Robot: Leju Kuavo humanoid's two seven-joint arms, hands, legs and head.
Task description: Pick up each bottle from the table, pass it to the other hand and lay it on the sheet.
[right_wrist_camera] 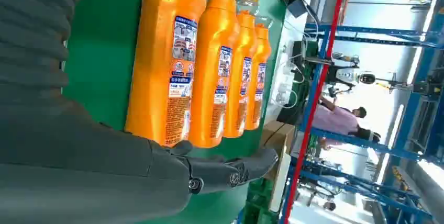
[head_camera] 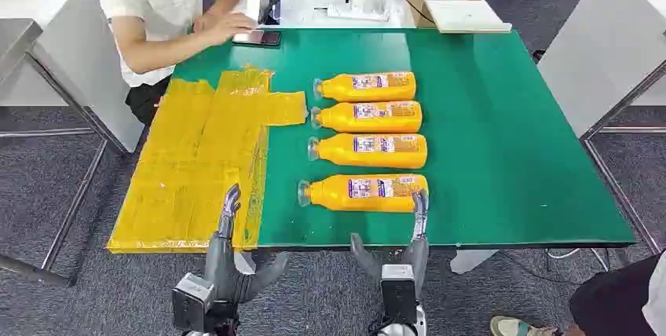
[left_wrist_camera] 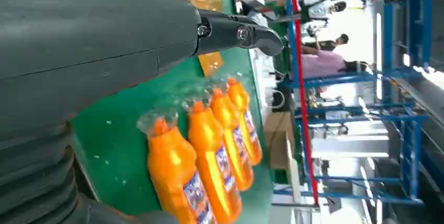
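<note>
Head view shows the nearest bottle (head_camera: 365, 192) lying crosswise on the green table (head_camera: 510, 155), cap toward the yellow sheet (head_camera: 196, 155), its base just beside the right hand (head_camera: 418, 222), fingers spread and empty, while the left hand (head_camera: 228, 218), equally empty, hangs over the sheet's edge.

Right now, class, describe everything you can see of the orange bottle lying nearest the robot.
The nearest bottle looks like orange plastic with a clear cap and a blue-and-white printed label. It lies on its side on the green table, cap pointing toward the yellow sheet, the front one of four in a row. The right hand reaches its base end; whether they touch is unclear.
</note>
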